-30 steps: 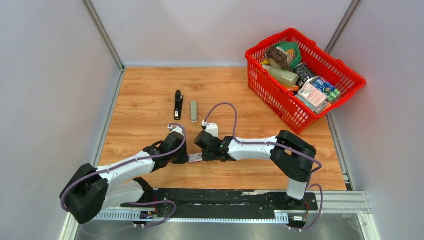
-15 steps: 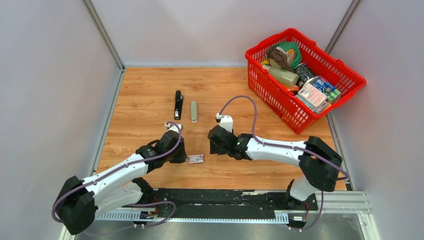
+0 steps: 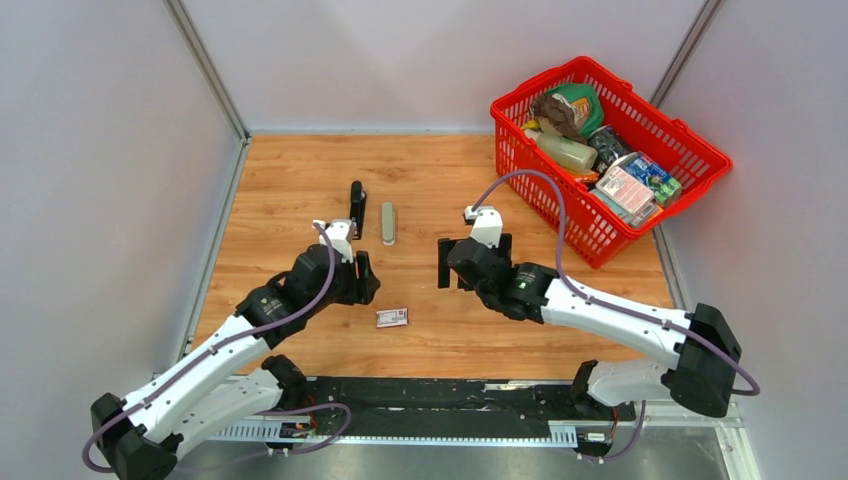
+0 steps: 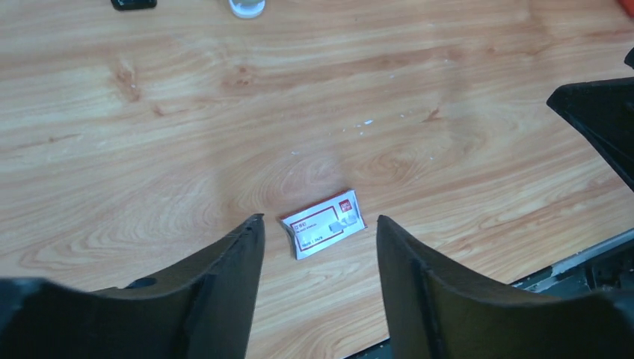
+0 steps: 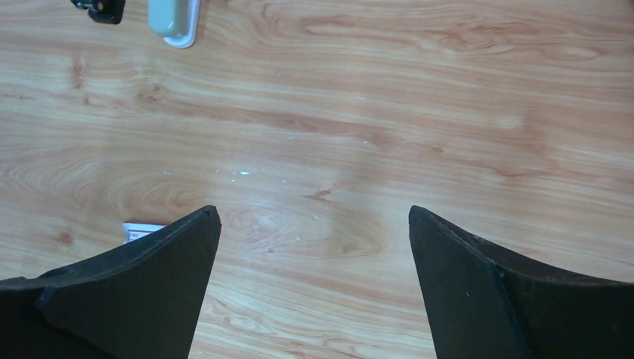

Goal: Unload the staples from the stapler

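Observation:
The black stapler (image 3: 356,200) lies closed at the back of the table, partly behind my left wrist; only its near end shows in the wrist views (image 4: 134,4) (image 5: 101,9). No staples can be made out, only tiny pale specks (image 4: 365,123) (image 5: 241,173) on the wood. My left gripper (image 3: 362,280) (image 4: 320,218) hangs open above the table, with the small red-and-white box (image 4: 324,223) (image 3: 392,317) lying flat below its gap and touched by neither finger. My right gripper (image 3: 470,270) (image 5: 312,209) stands wide open over bare wood, holding nothing.
A pale grey oblong object (image 3: 388,222) (image 5: 173,16) lies just right of the stapler. A red basket (image 3: 555,195) full of groceries fills the back right corner. Grey walls close in the left, back and right sides. The box's corner (image 5: 142,228) peeks past my right gripper's left finger.
Both grippers were together at the red-and-white box. They have opened and drawn away from it toward the back, the right one also to the right. The box stays flat on the wood.

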You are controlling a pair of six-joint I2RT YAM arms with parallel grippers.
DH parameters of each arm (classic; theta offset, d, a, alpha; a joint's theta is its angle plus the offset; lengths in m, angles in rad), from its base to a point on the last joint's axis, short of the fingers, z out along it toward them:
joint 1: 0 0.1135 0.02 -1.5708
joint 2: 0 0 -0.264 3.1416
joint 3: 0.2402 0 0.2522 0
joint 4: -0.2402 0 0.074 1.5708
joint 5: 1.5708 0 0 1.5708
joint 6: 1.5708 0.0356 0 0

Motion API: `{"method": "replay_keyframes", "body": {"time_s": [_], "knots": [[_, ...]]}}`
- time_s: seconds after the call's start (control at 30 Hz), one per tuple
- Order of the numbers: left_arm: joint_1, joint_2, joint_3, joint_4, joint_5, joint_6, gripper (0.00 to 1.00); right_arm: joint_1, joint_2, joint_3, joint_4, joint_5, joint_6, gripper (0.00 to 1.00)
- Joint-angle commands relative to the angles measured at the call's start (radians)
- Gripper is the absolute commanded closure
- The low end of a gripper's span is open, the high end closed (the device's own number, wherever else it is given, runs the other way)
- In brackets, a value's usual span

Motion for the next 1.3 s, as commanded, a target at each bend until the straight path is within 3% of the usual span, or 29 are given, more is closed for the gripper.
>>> {"method": "replay_keyframes", "body": {"time_s": [0.0,0.63,1.27], "knots": [[-0.004,-0.025,0.089,-0.018,-0.027,0.064,0.32,-0.006,-0.077,0.05,-0.082,0.122,-0.079,0.0],[-0.004,-0.049,0.417,-0.207,-0.159,0.263,0.31,-0.006,-0.252,0.194,-0.198,0.373,-0.226,0.0],[-0.004,-0.115,0.463,-0.23,-0.225,0.349,0.31,-0.006,-0.291,0.211,-0.116,0.449,-0.366,0.0]]}}
